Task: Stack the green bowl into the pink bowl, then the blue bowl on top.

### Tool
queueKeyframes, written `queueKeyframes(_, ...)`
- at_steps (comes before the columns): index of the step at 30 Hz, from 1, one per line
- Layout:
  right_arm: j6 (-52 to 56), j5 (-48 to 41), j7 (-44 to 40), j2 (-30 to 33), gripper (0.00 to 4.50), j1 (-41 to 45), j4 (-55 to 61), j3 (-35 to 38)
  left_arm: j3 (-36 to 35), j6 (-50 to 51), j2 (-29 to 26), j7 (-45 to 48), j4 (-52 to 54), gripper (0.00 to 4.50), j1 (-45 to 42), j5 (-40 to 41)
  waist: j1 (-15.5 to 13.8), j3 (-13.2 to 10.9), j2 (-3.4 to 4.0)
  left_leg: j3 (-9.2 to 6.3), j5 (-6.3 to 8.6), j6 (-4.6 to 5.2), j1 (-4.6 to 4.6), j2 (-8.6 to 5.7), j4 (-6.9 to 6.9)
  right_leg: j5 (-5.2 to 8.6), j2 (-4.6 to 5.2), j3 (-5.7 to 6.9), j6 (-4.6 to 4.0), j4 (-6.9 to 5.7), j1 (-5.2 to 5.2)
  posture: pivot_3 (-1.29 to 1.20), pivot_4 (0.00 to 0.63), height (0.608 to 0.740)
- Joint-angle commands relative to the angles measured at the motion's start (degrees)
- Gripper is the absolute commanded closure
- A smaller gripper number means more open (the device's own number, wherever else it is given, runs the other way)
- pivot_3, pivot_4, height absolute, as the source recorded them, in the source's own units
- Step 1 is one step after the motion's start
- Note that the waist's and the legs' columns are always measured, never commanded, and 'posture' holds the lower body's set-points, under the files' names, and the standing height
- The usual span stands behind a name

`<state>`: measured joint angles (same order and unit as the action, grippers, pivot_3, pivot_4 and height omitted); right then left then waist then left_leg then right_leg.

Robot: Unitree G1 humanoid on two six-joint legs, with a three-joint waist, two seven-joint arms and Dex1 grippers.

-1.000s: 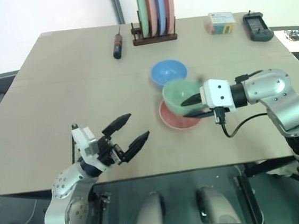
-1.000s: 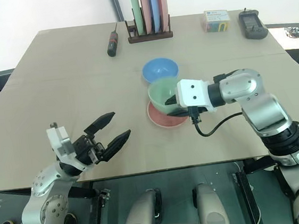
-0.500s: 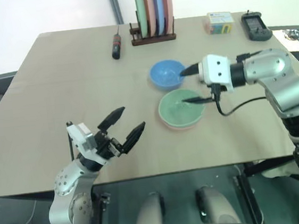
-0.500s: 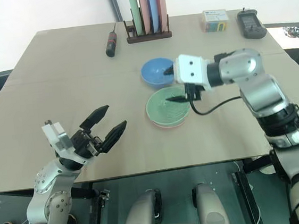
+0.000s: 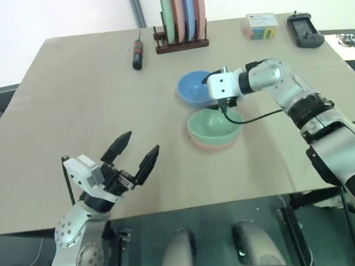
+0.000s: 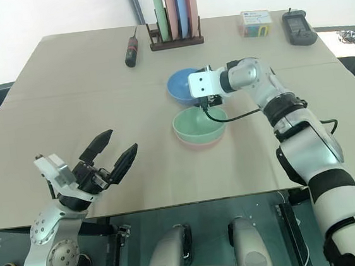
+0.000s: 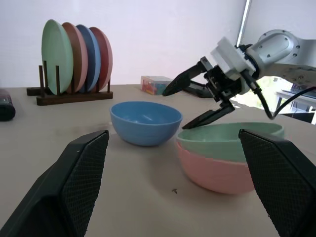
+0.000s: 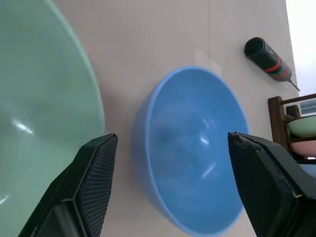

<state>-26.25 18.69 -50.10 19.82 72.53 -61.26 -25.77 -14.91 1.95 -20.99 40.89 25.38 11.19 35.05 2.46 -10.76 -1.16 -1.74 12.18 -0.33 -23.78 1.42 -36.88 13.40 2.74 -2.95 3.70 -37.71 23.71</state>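
Blue bowl (image 8: 192, 148), small, round, smooth sky-blue plastic, was seen directly ahead of the right gripper (image 5: 211, 91), whose fingers were spread wide and empty; left gripper (image 5: 132, 157) stood well apart, open, empty.

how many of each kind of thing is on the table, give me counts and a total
bowls: 3 – blue bowl, green bowl nested in pink bowl
plates: 4, upright in the rack
plate rack: 1
screwdriver: 1
small colourful box: 1
black handheld device: 1
total: 11
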Motion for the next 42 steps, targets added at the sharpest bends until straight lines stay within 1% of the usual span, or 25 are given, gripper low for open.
queueKeyframes(1,-2.24,3.18,4.78,-1.79,0.75,3.01,-5.64,-0.57,-1.51,-1.3,-0.23,-0.93,3.18,0.0,1.14,0.22,0.01,0.0,0.01,0.01,0.0,0.0,0.02,0.0,0.02,0.07,0.0,0.0,-0.13,-0.01,0.01,0.0,0.15,0.74)
queueKeyframes(8,-2.25,5.79,7.82,-4.85,0.75,4.54,-10.75,-0.13,-1.46,-1.59,-0.25,-1.82,3.53,0.0,1.76,-0.18,0.03,0.0,0.01,0.01,0.0,0.0,0.03,0.0,0.03,0.09,-0.01,-0.01,-0.15,-0.03,0.01,0.0,0.15,0.74)
queueKeyframes(9,-2.13,5.96,7.92,-5.17,1.15,4.6,-11.04,0.01,-1.44,-1.63,-0.27,-1.86,3.49,0.0,1.74,-0.24,0.04,0.0,0.01,0.01,0.0,0.0,0.03,0.0,0.03,0.08,-0.01,-0.01,-0.15,-0.03,0.01,0.0,0.15,0.74)
queueKeyframes(11,-1.95,6.15,7.93,-5.64,1.75,4.69,-11.5,0.23,-1.38,-1.71,-0.31,-1.87,3.41,0.0,1.73,-0.29,0.04,-0.01,0.02,0.01,0.0,0.0,0.03,0.0,0.03,0.09,-0.01,-0.01,-0.15,-0.03,0.01,0.0,0.15,0.74)
queueKeyframes(12,-1.95,6.24,7.97,-5.76,2.3,4.74,-11.67,0.3,-1.31,-1.73,-0.32,-1.91,3.38,0.0,1.7,-0.31,0.05,-0.01,0.02,0.02,0.0,0.0,0.03,0.0,0.03,0.08,-0.01,-0.02,-0.15,-0.03,0.01,0.0,0.15,0.74)
queueKeyframes(13,-1.97,6.26,7.91,-5.87,2.5,4.77,-11.78,0.41,-1.24,-1.78,-0.33,-1.93,3.34,0.0,1.71,-0.35,0.04,-0.01,0.03,0.02,0.0,0.0,0.03,0.0,0.03,0.08,-0.01,-0.02,-0.15,-0.03,0.01,0.0,0.15,0.74)
queueKeyframes(14,-1.98,6.24,7.74,-5.95,2.9,4.76,-11.85,0.54,-1.17,-1.85,-0.34,-1.94,3.27,0.0,1.73,-0.41,0.04,-0.01,0.03,0.01,0.0,0.0,0.02,0.0,0.04,0.08,-0.01,-0.02,-0.15,-0.03,0.02,0.0,0.15,0.74)
queueKeyframes(15,-2.0,6.22,7.6,-6.01,3.53,4.74,-11.89,0.7,-1.09,-1.96,-0.35,-1.91,3.17,0.0,1.76,-0.49,0.04,-0.01,0.03,0.01,0.0,0.0,0.02,0.0,0.04,0.08,-0.01,-0.01,-0.15,-0.03,0.02,0.0,0.15,0.74)
queueKeyframes(16,-2.02,6.25,7.54,-6.03,3.75,4.72,-11.92,0.82,-1.01,-2.03,-0.36,-1.91,3.07,0.0,1.74,-0.53,0.04,-0.01,0.03,0.01,0.0,0.0,0.02,0.0,0.04,0.08,-0.01,-0.01,-0.15,-0.03,0.02,0.0,0.15,0.74)
queueKeyframes(18,-2.17,6.32,7.36,-5.98,4.43,4.61,-11.93,0.96,-0.89,-2.16,-0.39,-1.9,2.87,0.0,1.6,-0.6,0.02,-0.02,0.03,0.01,0.0,0.0,0.01,0.0,0.04,0.08,-0.01,-0.01,-0.15,-0.03,0.02,0.0,0.15,0.74)
queueKeyframes(25,-3.56,5.35,6.39,-5.15,4.43,4.84,-10.8,2.17,-0.46,-2.22,-0.47,-1.41,2.17,0.0,0.97,-0.59,0.04,-0.03,0.05,0.02,0.0,0.0,0.0,0.0,0.06,0.08,-0.02,-0.02,-0.14,-0.04,0.06,0.0,0.15,0.74)
queueKeyframes(29,-5.99,1.43,0.61,-3.35,4.43,5.67,-6.96,5.15,-0.37,-2.09,-0.59,-0.9,1.95,0.0,0.8,-0.42,0.02,-0.03,0.05,0.03,0.0,0.0,-0.02,0.0,0.06,0.07,-0.02,-0.03,-0.11,-0.03,0.06,0.0,0.15,0.74)
queueKeyframes(31,-6.25,-3.32,-7.31,-1.59,4.43,4.75,-1.36,7.3,-0.34,-1.92,-0.78,-0.49,1.5,0.0,0.22,-0.35,0.02,-0.07,0.09,0.02,0.0,0.0,-0.04,0.0,0.06,-0.03,-0.02,-0.02,0.06,-0.02,0.07,0.0,0.15,0.74)
queueKeyframes(33,-2.44,-9.21,-14.34,-0.01,4.43,2.63,6.88,9.76,-0.1,-1.59,-0.82,0.05,1.16,0.0,-0.65,0.33,-0.03,-0.08,0.1,0.02,0.0,0.0,-0.03,0.0,0.06,-0.03,-0.02,-0.02,0.06,-0.03,0.06,0.0,0.15,0.74)
queueKeyframes(36,6.22,-15.42,-20.86,3.19,4.43,-1.81,21.03,11.79,0.73,-0.88,-1.44,1.41,0.46,0.0,-1.99,0.64,-0.14,-0.08,0.1,-0.02,0.0,0.0,-0.03,0.01,0.08,-0.04,-0.02,0.01,0.07,-0.01,0.06,0.0,0.15,0.74)
queueKeyframes(37,10.27,-17.69,-23.34,5.12,4.43,-4.15,27.44,12.25,0.94,-0.64,-1.86,2.23,-0.18,0.0,-2.75,0.77,-0.37,-0.07,0.09,-0.04,0.0,0.0,-0.04,0.01,0.09,-0.04,-0.02,0.04,0.07,-0.01,0.05,0.0,0.15,0.74)
queueKeyframes(40,20.47,-22.46,-27.81,10.42,4.43,-10.52,43.31,12.92,1.26,0.14,-3.57,4.79,-2.13,0.0,-4.79,1.54,-0.79,-0.08,0.1,-0.13,0.0,0.0,-0.05,-0.02,0.08,-0.04,0.02,0.15,0.07,0.03,-0.03,0.0,0.15,0.74)
queueKeyframes(42,25.41,-24.3,-29.57,14.17,4.43,-14.73,52.09,13.08,1.7,1.09,-5.2,7.29,-3.4,0.0,-6.26,2.34,-0.76,-0.09,0.12,-0.13,0.0,0.0,-0.06,-0.03,0.06,-0.03,0.03,0.16,0.07,0.01,-0.02,0.0,0.15,0.74)
